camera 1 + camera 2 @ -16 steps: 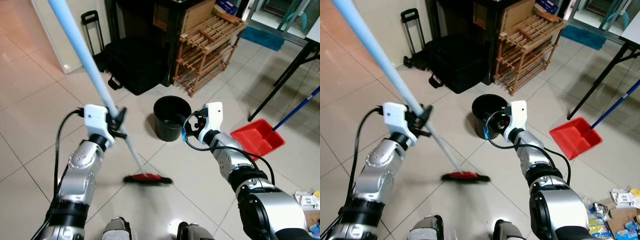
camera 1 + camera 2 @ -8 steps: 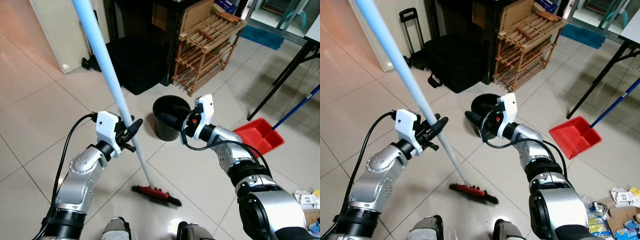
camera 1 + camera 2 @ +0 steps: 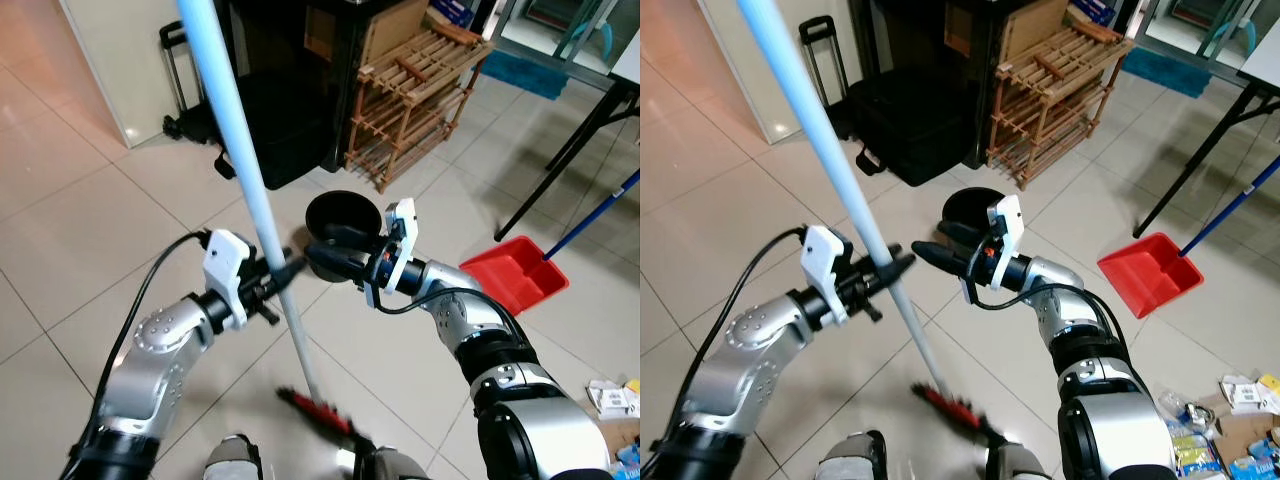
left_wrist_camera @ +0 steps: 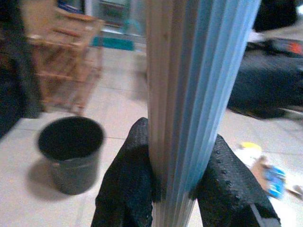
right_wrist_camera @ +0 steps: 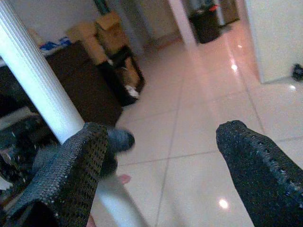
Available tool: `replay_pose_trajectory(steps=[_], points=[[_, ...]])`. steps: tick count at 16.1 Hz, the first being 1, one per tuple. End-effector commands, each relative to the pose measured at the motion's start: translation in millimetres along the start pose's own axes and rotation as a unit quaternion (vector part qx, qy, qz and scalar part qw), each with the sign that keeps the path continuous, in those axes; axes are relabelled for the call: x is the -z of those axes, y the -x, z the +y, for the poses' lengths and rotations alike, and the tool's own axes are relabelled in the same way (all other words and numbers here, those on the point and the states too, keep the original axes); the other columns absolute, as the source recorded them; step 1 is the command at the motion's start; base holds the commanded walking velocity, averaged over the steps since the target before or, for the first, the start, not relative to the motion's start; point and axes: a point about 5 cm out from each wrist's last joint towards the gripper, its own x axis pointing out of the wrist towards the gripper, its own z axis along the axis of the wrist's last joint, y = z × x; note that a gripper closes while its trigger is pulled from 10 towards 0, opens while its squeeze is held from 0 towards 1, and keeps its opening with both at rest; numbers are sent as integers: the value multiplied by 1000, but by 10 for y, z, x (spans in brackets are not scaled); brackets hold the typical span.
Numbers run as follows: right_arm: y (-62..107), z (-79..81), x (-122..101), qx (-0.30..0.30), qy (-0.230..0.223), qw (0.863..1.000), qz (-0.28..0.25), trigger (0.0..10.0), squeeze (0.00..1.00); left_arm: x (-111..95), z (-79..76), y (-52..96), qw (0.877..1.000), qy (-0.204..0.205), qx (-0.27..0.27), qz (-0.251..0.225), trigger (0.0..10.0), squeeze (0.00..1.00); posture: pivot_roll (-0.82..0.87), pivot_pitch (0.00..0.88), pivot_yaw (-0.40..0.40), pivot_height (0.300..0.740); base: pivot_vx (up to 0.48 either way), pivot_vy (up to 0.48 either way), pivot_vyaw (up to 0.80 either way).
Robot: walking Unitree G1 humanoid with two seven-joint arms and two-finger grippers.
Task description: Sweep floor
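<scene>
One blue-handled broom [image 3: 262, 215] stands nearly upright, red head [image 3: 322, 412] on the tiled floor [image 3: 70, 220], left gripper [image 4: 166, 187] clamped on its handle. Right gripper [image 3: 930, 243], jaws spread, reaches beside it, before a black bucket [image 3: 340, 232].

Head views bright, evenly lit, indoor daylight. Glare spot on tile floor [image 3: 60, 200] at 6 o'clock, between robot's feet. Soft shadow under black bucket [image 3: 335, 225] and under table legs at 2 o'clock. Broom head [image 3: 955, 410] slightly motion-blurred; rest sharp. Mild wide-angle stretch at edges. Left wrist view soft, background out of focus, broom handle [image 4: 194, 94] close and blurred. Right wrist view hazy, bluish cast, floor reflections at 2 o'clock, fingers [image 5: 258, 165] grainy.
</scene>
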Motion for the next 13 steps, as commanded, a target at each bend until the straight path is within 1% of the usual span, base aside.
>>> replay_pose_trajectory(steps=[1,3,5,8,10,13], points=[[35,9,-11,-11,-5,1000,-4,10000,0,-92,-89,-10,999,10,40,-22,10000,0,67,145,-30,740,0,0,0],[58,8,-17,-20,-11,1000,-2,10000,0,-116,-109,-2,998,20,61,-28,10000,0,69,144,-31,740,0,0,0],[76,5,-25,-26,-16,1000,0,10000,0,-166,-135,52,995,26,89,-25,10000,0,70,146,-32,740,0,0,0],[91,-2,-25,-28,-20,999,7,10000,0,-167,-237,105,991,35,131,0,10000,0,72,149,-32,740,0,0,0],[101,-12,-40,-29,-29,999,1,10000,0,-158,-288,118,989,38,146,9,10000,0,72,149,-32,740,0,0,0],[107,-10,-32,-32,-30,999,4,10000,0,-177,-299,131,988,40,148,10,10000,0,73,152,-33,740,0,0,0]])
